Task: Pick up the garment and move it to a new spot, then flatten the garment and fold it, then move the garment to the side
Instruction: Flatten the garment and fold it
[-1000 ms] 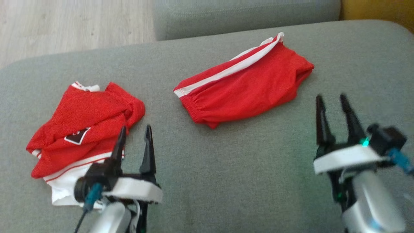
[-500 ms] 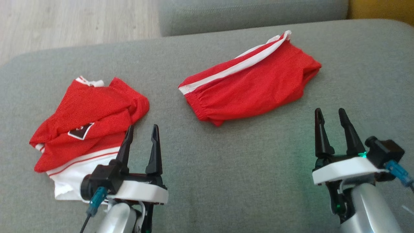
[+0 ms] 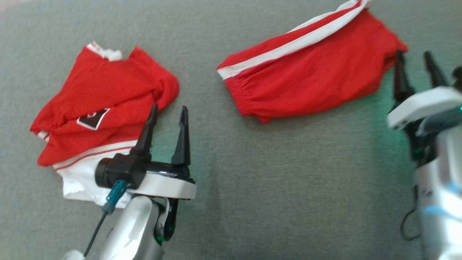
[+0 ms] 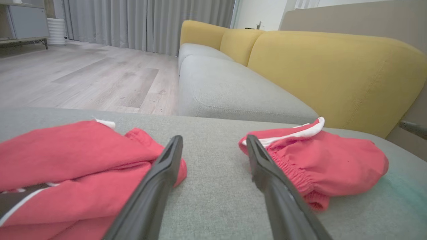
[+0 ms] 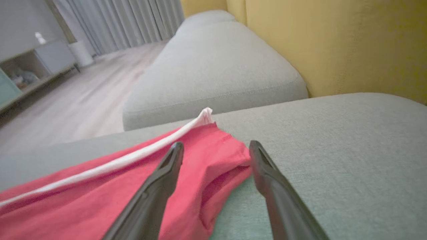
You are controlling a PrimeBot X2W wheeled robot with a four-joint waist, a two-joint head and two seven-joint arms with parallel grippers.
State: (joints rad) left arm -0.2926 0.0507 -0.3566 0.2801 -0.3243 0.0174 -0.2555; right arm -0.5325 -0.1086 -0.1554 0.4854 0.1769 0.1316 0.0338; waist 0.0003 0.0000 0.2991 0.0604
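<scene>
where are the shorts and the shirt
shorts (image 3: 310, 72), head view, red cloth below the white stripe
shirt (image 3: 104, 90), head view, red cloth above the dark badge

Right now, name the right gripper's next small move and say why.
Probably ease the right gripper forward and down onto the red shorts. Its jaws stand open and empty, and in the right wrist view the end of the shorts lies just ahead, between its fingers, not yet gripped.
</scene>
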